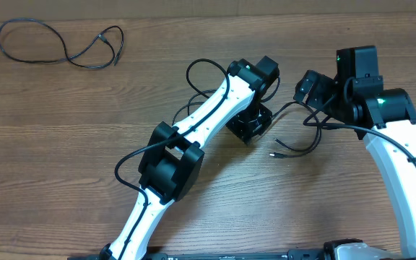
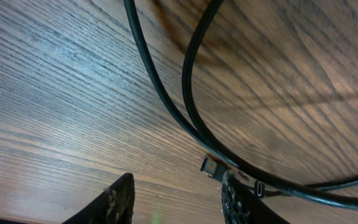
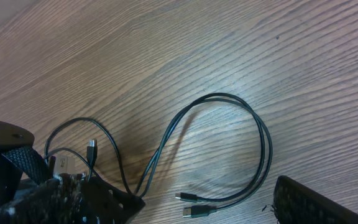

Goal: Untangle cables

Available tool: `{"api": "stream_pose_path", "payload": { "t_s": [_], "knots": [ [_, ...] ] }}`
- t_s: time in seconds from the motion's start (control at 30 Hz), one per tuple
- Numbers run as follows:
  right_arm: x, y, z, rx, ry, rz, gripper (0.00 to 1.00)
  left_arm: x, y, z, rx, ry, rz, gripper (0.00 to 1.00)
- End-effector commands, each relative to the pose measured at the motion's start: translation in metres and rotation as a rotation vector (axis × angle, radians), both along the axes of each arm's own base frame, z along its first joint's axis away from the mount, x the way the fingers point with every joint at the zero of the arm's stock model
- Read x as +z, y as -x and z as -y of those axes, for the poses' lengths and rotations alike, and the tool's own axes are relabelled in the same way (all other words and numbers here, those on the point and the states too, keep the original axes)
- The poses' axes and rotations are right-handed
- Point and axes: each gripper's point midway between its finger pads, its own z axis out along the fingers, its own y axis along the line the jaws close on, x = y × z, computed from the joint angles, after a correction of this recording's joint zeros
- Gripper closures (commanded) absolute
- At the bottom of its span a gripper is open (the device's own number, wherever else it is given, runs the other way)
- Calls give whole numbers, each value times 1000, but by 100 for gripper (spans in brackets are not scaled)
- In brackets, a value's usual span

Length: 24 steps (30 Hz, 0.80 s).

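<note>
One thin black cable (image 1: 63, 43) lies apart at the table's far left. Two other cables (image 1: 305, 141) loop on the wood between my arms, one plug end (image 1: 273, 154) pointing left. My left gripper (image 1: 250, 128) is low over the table; in the left wrist view it (image 2: 179, 199) is open and empty, with two cable strands (image 2: 166, 99) and a USB plug (image 2: 210, 166) by its right finger. My right gripper (image 1: 309, 88) is open; in the right wrist view it (image 3: 210, 208) spans the cable loop (image 3: 253, 124) and two plug ends (image 3: 191, 205), holding nothing.
The wooden table (image 1: 63, 144) carries only the cables and arms. The left arm's body (image 1: 170, 162) stretches diagonally from the front edge to the middle. The right arm (image 1: 403, 166) stands along the right side. Thicker arm wires run along both arms.
</note>
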Motion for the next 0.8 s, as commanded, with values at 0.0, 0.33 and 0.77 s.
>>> {"api": "stream_pose_path", "payload": {
  "t_s": [0.0, 0.33, 0.77],
  "knots": [
    [1, -1, 3, -5, 10, 6, 0, -11, -2, -7, 28, -56, 6, 54],
    [1, -1, 3, -5, 10, 6, 0, -18, -23, -4, 49, -59, 101, 53],
    [1, -1, 3, -5, 10, 6, 0, -56, -47, 6, 70, -52, 162, 47]
  ]
}}
